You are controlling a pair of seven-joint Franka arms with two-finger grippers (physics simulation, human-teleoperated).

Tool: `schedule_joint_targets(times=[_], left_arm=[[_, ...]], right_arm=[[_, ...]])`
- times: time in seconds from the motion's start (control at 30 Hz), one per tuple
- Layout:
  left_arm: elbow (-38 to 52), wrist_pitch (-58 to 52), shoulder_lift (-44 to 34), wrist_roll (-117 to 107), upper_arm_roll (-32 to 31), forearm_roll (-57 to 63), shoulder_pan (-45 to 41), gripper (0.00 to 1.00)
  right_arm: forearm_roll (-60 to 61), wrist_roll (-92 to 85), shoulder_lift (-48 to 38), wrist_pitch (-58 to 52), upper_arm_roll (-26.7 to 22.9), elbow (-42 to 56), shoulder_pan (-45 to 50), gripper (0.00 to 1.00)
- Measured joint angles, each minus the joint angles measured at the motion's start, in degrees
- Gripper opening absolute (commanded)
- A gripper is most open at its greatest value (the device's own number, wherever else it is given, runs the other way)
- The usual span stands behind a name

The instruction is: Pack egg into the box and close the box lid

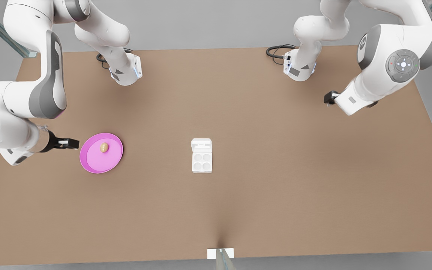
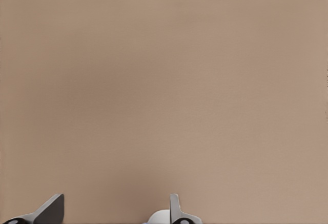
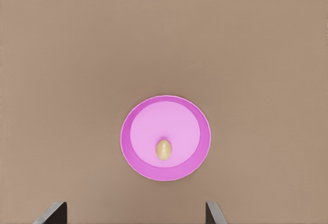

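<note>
Tan egg (image 1: 104,147) lies on the pink plate (image 1: 92,165) — white box (image 1: 202,161) mid-table, box lid (image 1: 201,144) open.

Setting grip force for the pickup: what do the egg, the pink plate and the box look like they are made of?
Egg: tan, matte, smooth shell, probably rigid. Pink plate: evenly coloured with a raised rim and soft sheen, likely plastic. Box: plain white, matte, moulded cups, maybe plastic or pulp; the look leaves it open.

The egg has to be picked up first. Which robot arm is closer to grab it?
The right gripper: it sits open beside the pink plate holding the egg. The left gripper waits far off, over bare table.
</note>
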Motion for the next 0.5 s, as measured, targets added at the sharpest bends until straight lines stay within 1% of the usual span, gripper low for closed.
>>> schedule_joint_targets(times=[0.1,0.17,0.23,0.27,0.37,0.4,0.47,0.5], left_arm=[[0.01,3.58,0.30,0.71,-0.05,0.38,0.88,1.00],[0.01,5.15,1.81,1.12,-0.10,0.56,1.98,1.00],[0.01,6.27,2.99,1.50,-0.18,0.70,3.40,1.00],[0.01,6.70,3.42,1.67,-0.19,0.74,3.94,1.00],[0.01,7.61,3.88,2.16,-0.19,0.83,4.21,1.00],[0.01,7.83,3.92,2.31,-0.21,0.86,4.00,1.00],[0.01,8.14,3.95,2.58,-0.21,0.89,3.49,1.00],[0.01,8.27,3.95,2.70,-0.21,0.90,3.32,1.00]], right_arm=[[0.25,0.49,0.06,1.76,0.25,-0.28,0.91,1.00],[1.02,0.87,1.17,2.16,0.48,-0.91,2.97,1.00],[1.39,1.31,5.17,2.58,0.58,-1.31,7.53,1.00],[1.47,1.52,7.32,3.68,0.58,-2.74,7.56,1.00],[0.73,2.07,8.64,12.40,0.46,-15.18,5.30,1.00],[0.54,2.23,7.29,16.15,0.47,-20.03,4.70,1.00],[0.24,2.49,1.76,24.36,0.52,-30.55,2.66,1.00],[0.13,2.54,0.15,27.97,0.54,-33.65,1.59,1.00]])
